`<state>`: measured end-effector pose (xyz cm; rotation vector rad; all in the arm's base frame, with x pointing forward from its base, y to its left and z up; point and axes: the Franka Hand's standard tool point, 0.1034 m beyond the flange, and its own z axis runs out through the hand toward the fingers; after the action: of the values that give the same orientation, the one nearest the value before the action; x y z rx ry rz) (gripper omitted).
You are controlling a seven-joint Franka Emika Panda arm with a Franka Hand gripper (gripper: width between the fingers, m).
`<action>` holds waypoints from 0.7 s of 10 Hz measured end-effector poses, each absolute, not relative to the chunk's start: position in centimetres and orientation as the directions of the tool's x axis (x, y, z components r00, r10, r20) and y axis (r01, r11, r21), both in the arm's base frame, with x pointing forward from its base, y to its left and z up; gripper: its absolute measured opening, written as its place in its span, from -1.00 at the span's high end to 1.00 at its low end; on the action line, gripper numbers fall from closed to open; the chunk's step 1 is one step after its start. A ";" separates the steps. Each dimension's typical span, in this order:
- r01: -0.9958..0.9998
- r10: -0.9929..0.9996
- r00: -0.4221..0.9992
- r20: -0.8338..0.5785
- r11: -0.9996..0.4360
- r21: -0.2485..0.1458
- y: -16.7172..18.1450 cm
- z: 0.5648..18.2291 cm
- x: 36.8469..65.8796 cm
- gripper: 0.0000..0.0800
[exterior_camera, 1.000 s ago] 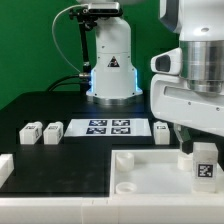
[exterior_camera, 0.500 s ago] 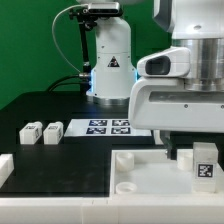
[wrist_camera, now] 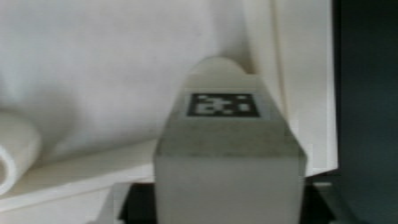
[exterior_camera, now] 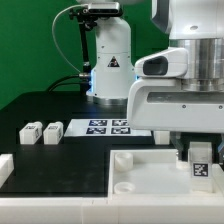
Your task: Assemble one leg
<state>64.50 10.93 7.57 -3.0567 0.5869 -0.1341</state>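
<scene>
Leg [exterior_camera: 202, 165] held upright in the gripper [exterior_camera: 196, 152], down over the big white tray [exterior_camera: 140, 180] at the exterior view's right.

Fingers are clamped on the block, tag facing the camera, and in the wrist view the leg [wrist_camera: 226, 130] fills the lower middle of the picture with the tray's raised rim [wrist_camera: 302, 60] running just beside it, so it's pretty tight on that side. More room toward the tray's middle, though a short round peg [exterior_camera: 122, 159] stands near the tray's corner. Two more tagged blocks [exterior_camera: 29, 132] [exterior_camera: 51, 130] sit side by side on the black table [exterior_camera: 60, 100], well apart from the tray, next to the marker board [exterior_camera: 108, 126]. Green backdrop behind, robot base [exterior_camera: 112, 60] at the back.
</scene>
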 end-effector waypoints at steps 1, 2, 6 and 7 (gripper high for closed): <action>-0.460 -0.463 0.883 0.075 -0.886 -0.050 10.9 7.6 64.5 0.27; -0.596 -0.599 0.799 0.054 -0.800 -0.061 11.1 7.6 64.4 0.27; -0.992 -0.992 0.121 -0.044 -0.119 -0.031 10.6 7.4 64.2 0.27; -0.999 -0.998 -0.036 -0.055 0.037 -0.015 10.6 7.3 64.1 0.27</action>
<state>64.10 10.58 7.35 -2.1461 2.2252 0.0418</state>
